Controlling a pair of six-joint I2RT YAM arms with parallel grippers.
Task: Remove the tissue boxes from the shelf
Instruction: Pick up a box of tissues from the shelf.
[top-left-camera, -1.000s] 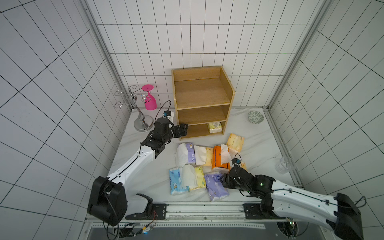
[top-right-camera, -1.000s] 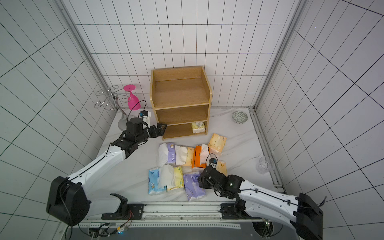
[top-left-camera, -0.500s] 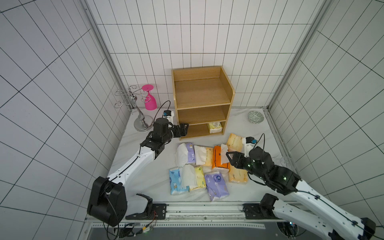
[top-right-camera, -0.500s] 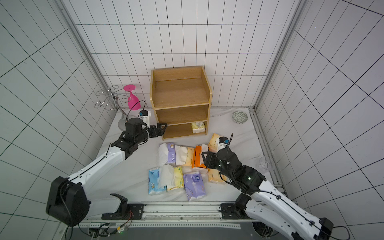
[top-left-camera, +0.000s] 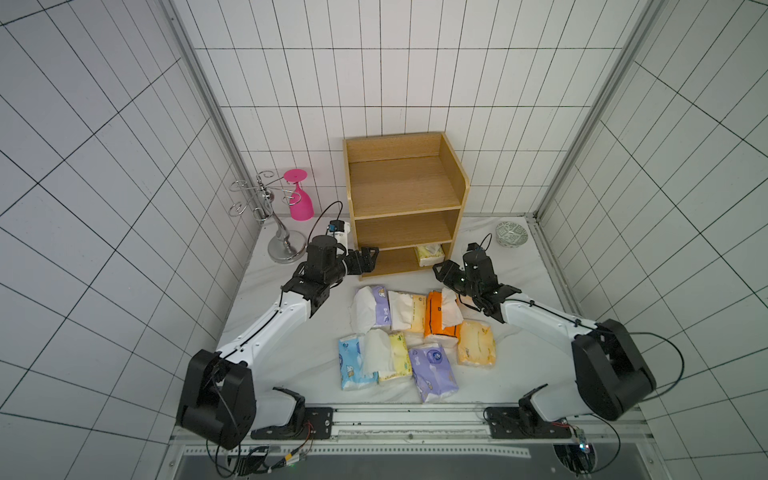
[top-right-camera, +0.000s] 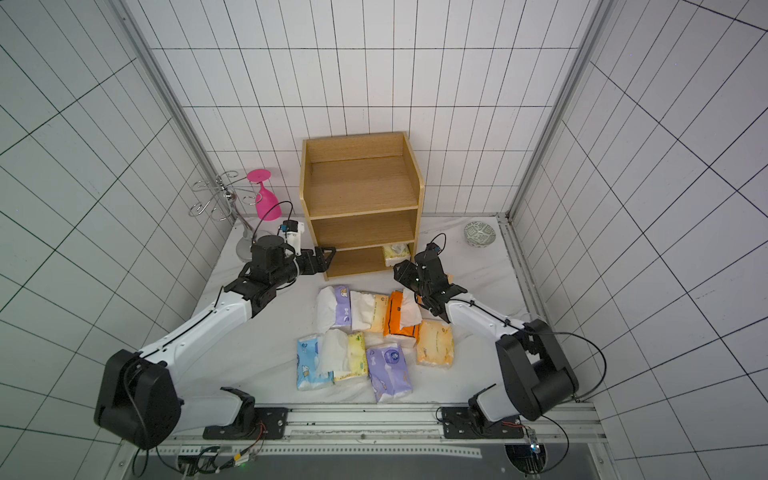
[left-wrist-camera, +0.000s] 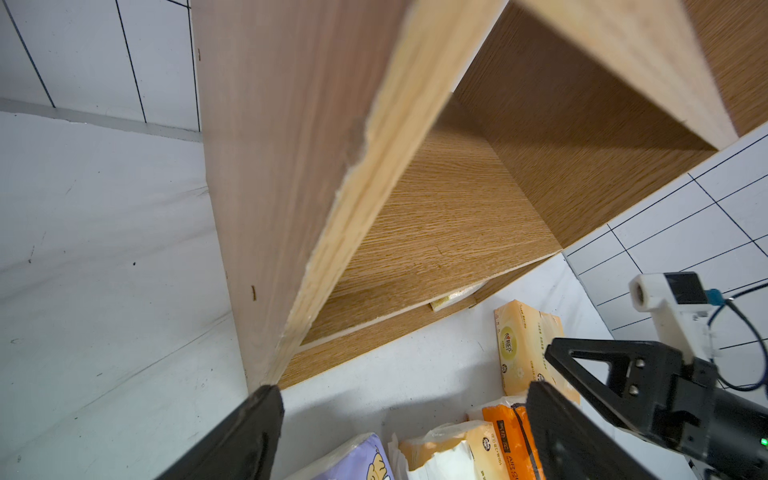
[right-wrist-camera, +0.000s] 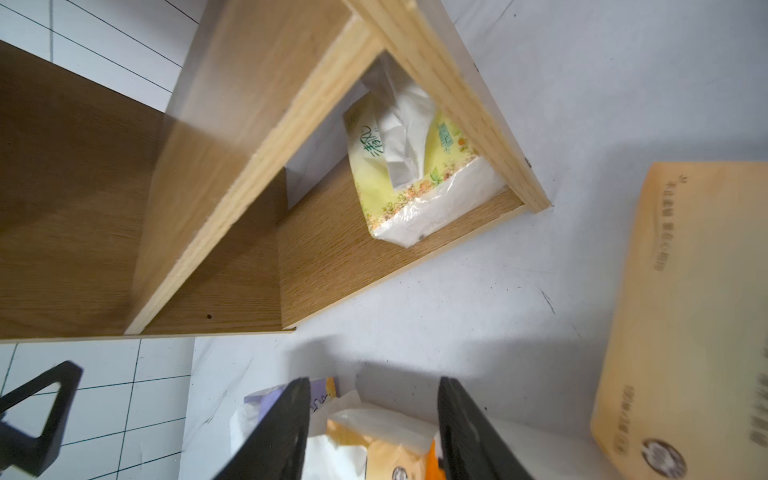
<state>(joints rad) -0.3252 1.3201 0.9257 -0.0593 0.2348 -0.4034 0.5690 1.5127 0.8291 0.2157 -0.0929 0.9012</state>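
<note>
My right jaws stand moderately apart with nothing between them. They hang low over the worktop before the right end of the shelf, fingers over the back row of packs and aimed at the bottom tier. There, against the right side wall, lies the yellow tissue pack, flat, with white tissue sticking out of its top; it carries green brush-style characters and a flower border, but I cannot read the writing. My left jaws are wide apart and hold nothing; one finger sits at the lower front corner of the shelf's left side panel, and I cannot tell whether it touches the wood. Just beside my right jaws on the worktop lies a pale orange pack with a round logo and lines of small characters, too blurred to read. The orange pack shows the letters "AIR" in the left wrist view. In both top views the rest lie in two rows before the shelf: a purple pack and a cream pack at the back, then a light blue pack, a pale yellow pack, a second purple pack and a peach pack in front.
</note>
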